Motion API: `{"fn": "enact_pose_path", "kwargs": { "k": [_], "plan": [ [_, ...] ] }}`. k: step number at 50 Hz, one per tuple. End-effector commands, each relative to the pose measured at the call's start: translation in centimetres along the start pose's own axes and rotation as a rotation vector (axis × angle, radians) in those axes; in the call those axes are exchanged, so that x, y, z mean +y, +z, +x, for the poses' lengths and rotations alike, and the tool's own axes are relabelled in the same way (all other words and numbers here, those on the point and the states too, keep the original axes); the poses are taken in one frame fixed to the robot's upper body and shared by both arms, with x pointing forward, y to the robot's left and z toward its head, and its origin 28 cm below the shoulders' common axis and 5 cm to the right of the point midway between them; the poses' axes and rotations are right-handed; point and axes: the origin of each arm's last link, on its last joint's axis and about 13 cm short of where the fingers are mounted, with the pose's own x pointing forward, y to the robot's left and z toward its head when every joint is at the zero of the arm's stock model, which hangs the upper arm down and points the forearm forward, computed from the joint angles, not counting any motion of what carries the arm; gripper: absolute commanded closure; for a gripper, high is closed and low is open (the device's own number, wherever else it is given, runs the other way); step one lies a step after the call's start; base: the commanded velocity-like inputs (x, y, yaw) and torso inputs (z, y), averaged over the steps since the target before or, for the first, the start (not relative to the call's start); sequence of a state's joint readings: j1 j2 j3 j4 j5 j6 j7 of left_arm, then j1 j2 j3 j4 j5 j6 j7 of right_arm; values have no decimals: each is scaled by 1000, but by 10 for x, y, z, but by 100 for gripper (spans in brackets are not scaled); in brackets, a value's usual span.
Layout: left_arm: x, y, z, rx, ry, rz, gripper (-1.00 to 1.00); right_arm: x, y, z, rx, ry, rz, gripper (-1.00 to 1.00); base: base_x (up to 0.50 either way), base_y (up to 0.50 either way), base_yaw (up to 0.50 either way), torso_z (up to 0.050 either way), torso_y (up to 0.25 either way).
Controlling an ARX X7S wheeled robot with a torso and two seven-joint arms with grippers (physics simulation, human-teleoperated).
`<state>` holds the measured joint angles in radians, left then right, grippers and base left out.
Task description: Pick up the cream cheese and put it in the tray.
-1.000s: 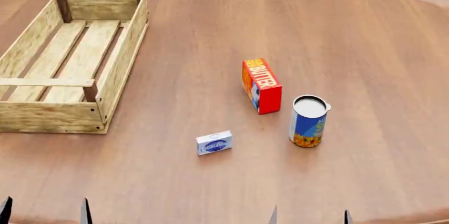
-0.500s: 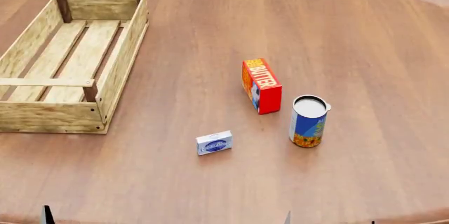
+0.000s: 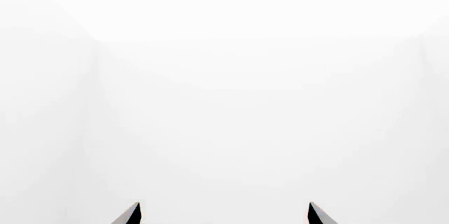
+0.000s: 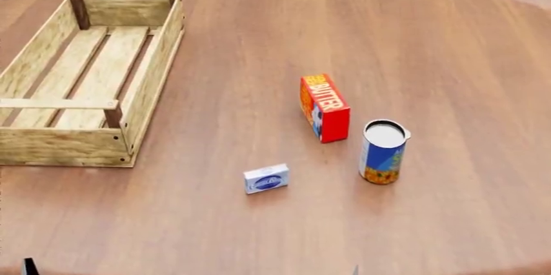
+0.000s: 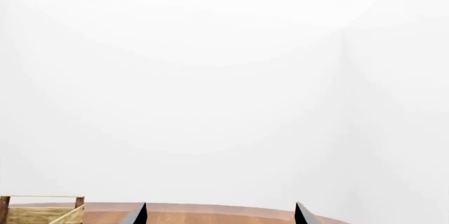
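We see the cream cheese (image 4: pixel 266 179) lying flat on the wooden counter (image 4: pixel 430 49), low in the head view just left of centre. The tray (image 4: pixel 146 88) sits upper left, well apart from it. A butter box (image 4: pixel 324 107) and a can (image 4: pixel 381 151) stand right of centre. Both our tools, left tool (image 3: pixel 223 214) and right tool (image 5: pixel 218 214), have their tips spread apart, grasping nothing.

From your head view, the cream cheese (image 4: pixel 266 179) lies on the table (image 4: pixel 448 49) near its front edge. The butter box (image 4: pixel 324 107) stands at its 1 o'clock, near, and the can (image 4: pixel 382 152) at its 3 o'clock, just beside the butter box. The tray (image 4: pixel 138 104) sits well apart at 10 o'clock, holding nothing.
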<state>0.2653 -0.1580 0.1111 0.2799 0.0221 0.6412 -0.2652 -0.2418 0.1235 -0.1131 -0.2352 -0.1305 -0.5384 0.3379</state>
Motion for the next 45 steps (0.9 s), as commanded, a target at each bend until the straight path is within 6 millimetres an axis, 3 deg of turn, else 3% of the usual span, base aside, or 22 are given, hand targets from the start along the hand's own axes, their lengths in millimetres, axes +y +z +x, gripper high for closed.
{"fn": "enact_pose_path", "kwargs": {
  "k": [1,45],
  "plan": [
    [2,0,1,-10,11,-4,-100,0,-1,0,4,-6,-18,-100,82,90,0,0,0],
    [3,-1,1,-6,15,11,-100,1,-3,0,21,-10,-44,-100,88,144,0,0,0]
  ]
}}
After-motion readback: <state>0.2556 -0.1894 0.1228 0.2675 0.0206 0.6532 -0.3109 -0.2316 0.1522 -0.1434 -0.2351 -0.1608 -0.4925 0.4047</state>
